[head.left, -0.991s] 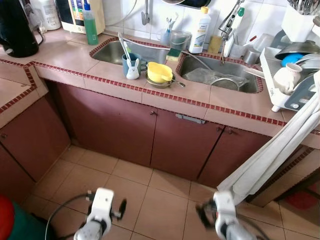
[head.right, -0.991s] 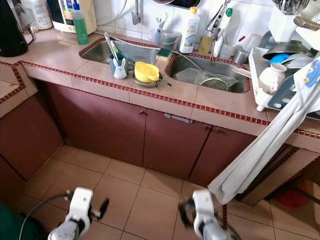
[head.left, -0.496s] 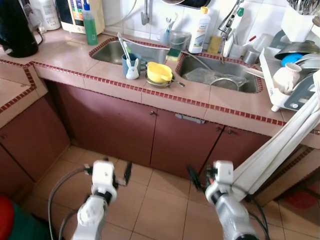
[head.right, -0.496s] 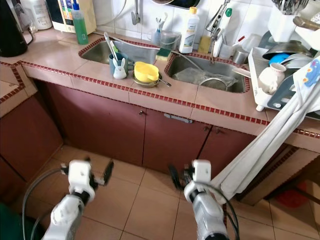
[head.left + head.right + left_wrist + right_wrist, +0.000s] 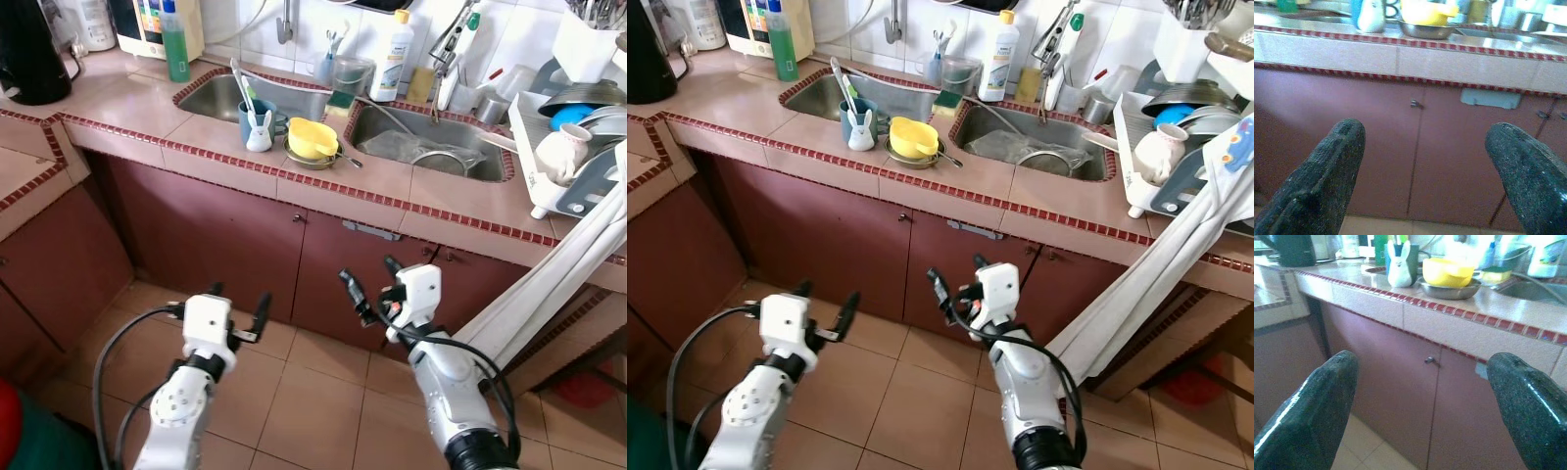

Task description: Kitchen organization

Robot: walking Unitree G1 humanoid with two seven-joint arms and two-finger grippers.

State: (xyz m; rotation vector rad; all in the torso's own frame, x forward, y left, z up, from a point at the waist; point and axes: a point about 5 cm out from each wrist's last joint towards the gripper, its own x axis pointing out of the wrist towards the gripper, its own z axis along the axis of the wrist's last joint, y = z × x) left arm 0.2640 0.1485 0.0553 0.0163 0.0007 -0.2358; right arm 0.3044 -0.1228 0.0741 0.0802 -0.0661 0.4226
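Both arms are raised in front of the maroon cabinet doors [image 5: 323, 269], below the tiled surface [image 5: 431, 191]. Left end effector [image 5: 238, 315] has its fingers spread wide and holds nothing; right end effector [image 5: 370, 284] is likewise wide open and empty, well short of the cabinet face under the yellow bowl [image 5: 312, 139]. Task items sit on the surface above: the yellow bowl rests in a steel dish between the two sinks, with a blue cup [image 5: 257, 122] and a white rabbit figure [image 5: 260, 137] just beside it on the left-sink side. Risks, as I judge them: reaching up from this low start, a finger could catch the red-tiled edge of the surface or knock the bowl off its dish into a sink; the stack looks loose. The white cloth [image 5: 549, 294] hanging from the dish rack [image 5: 563, 201] drapes near the right arm and could snag on it or on its cable. Hard to make out: the contents of the right sink [image 5: 431, 147] beyond a strainer-like shape, the dish under the bowl mostly covered, rack cut off at frame edge, wrist views blurred toward the back wall.
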